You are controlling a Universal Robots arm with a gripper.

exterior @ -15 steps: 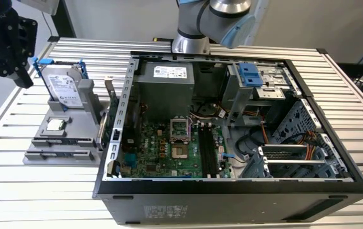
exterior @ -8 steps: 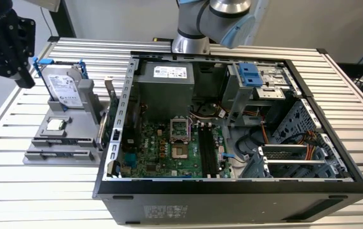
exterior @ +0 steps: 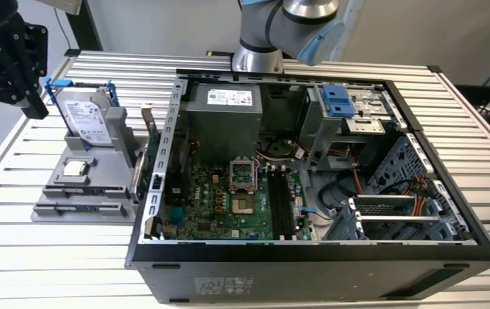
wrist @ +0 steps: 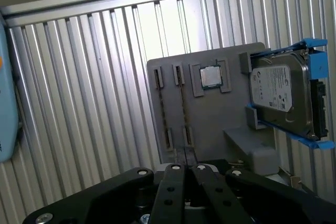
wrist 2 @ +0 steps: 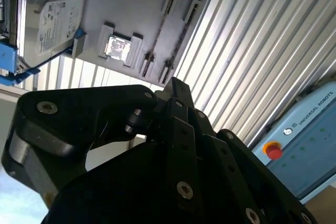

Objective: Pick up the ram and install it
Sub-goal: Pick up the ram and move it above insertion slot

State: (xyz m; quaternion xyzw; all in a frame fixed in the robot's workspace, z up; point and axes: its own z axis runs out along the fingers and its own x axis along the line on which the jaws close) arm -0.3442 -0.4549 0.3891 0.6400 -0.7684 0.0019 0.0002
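Gripper (wrist: 187, 168), fingers (wrist: 173, 183) pressed together, hangs over the grey holder's (wrist: 215, 116) two long slots (wrist: 164, 108). CPU (wrist: 211, 77) and hard drive (wrist: 281, 95) sit beside them. Can't tell where the ram lies.

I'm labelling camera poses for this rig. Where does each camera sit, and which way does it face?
Exterior view: above the table, looking down into the open computer case; arm behind it, gripper at the exterior view's left.
First wrist view: on the wrist, looking past the gripper onto the grey fixture.
Second wrist view: on the wrist, past the gripper, at the same fixture turned differently.
All three share the hard drive and CPU.
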